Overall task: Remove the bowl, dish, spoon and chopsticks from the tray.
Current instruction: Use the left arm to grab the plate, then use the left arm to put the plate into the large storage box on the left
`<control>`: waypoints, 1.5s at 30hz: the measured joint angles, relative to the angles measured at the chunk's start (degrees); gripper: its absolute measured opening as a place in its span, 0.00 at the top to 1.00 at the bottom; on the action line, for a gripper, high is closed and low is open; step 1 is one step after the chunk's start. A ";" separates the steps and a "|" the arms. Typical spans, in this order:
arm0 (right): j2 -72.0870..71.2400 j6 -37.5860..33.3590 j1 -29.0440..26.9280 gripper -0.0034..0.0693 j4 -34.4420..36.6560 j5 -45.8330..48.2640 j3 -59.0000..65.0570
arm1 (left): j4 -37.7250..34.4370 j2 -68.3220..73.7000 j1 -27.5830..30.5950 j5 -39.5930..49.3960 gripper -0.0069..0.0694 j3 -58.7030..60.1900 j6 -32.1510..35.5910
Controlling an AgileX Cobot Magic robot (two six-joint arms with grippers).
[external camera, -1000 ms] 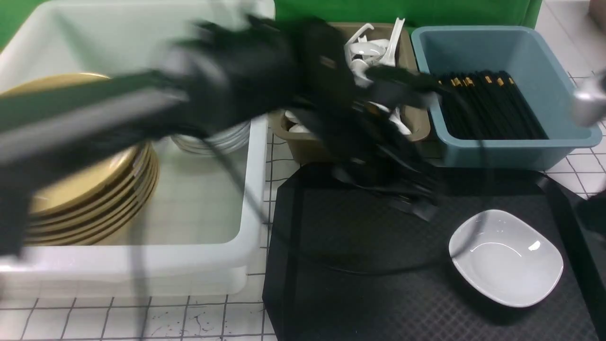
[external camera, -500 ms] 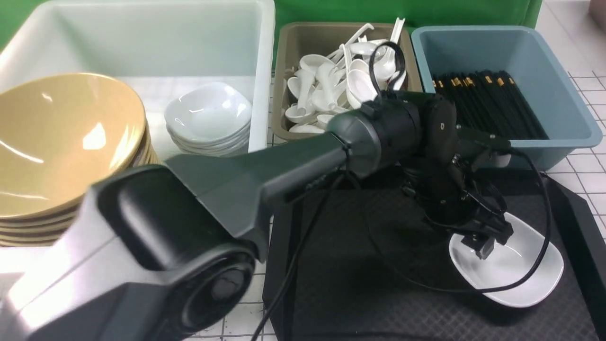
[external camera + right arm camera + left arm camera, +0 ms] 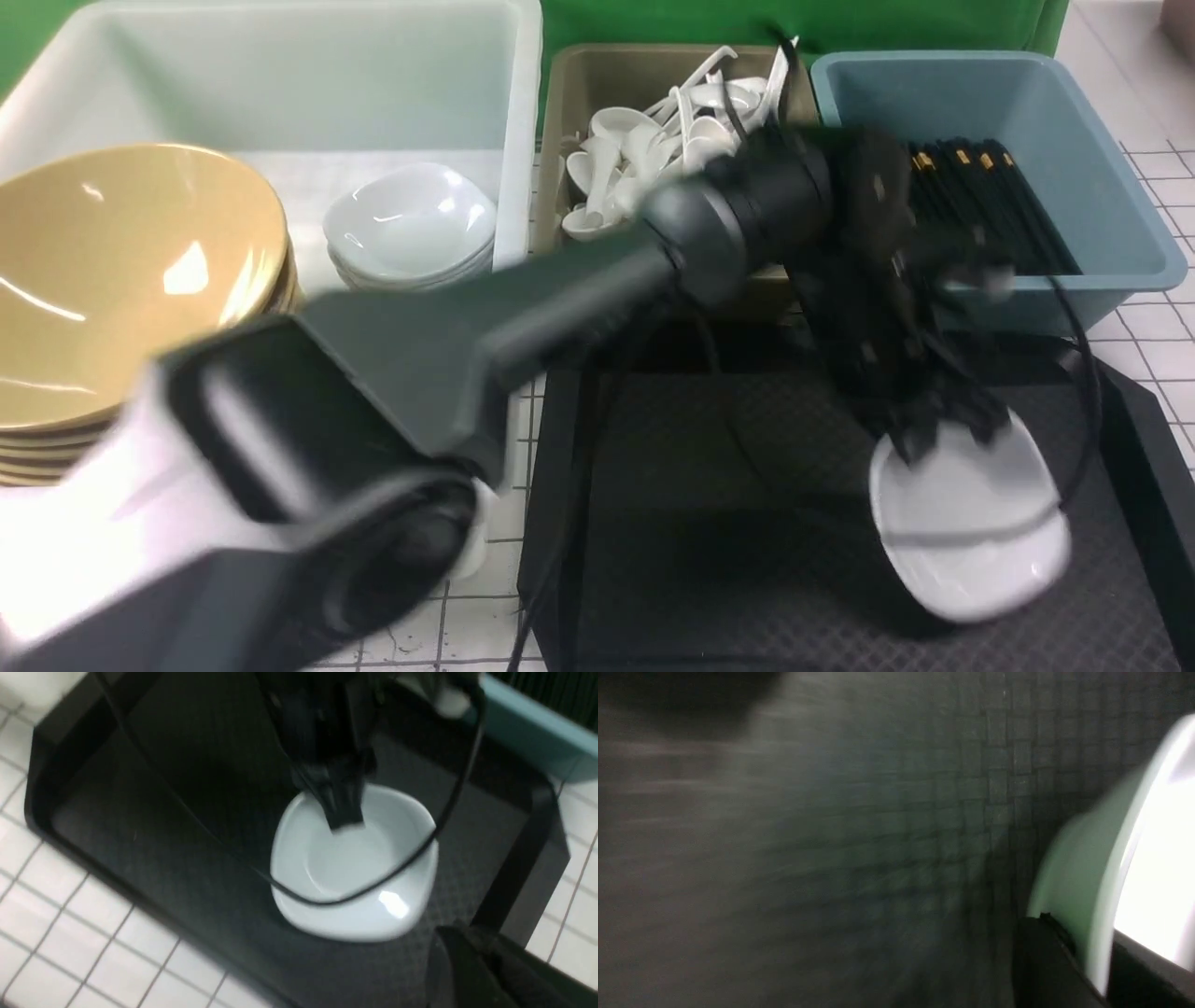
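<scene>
Front view: left gripper (image 3: 924, 443) pinches dish (image 3: 971, 541) rim, four o'clock on tray (image 3: 672, 560); clearing step, next a level lift.

Even overhead light kept my front view bright, with glare patches on the stack of yellow bowls (image 3: 140, 271) at nine o'clock. Motion blur smeared my left arm (image 3: 560, 299) across the centre and softened the dish (image 3: 971, 532) at four o'clock. My left wrist view was dim and streaked, the tray (image 3: 831, 835) texture faint and the dish's rim blown out white at three o'clock. My right wrist view was brighter and slightly soft.
</scene>
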 joint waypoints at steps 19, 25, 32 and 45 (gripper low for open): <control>26.76 -14.86 15.01 0.86 15.32 -4.00 -24.50 | 13.66 -29.35 36.56 6.11 0.90 4.48 1.65; 30.13 -16.18 16.34 0.86 14.65 -4.82 -25.13 | 12.96 -25.18 44.11 6.06 0.90 8.18 6.09; 30.32 -16.51 16.34 0.86 13.42 -6.60 -25.23 | 7.85 -17.02 44.58 4.00 0.90 8.18 16.63; 30.32 -16.51 16.34 0.86 12.89 -7.33 -25.23 | 6.66 -9.61 44.44 -5.60 0.66 8.18 19.87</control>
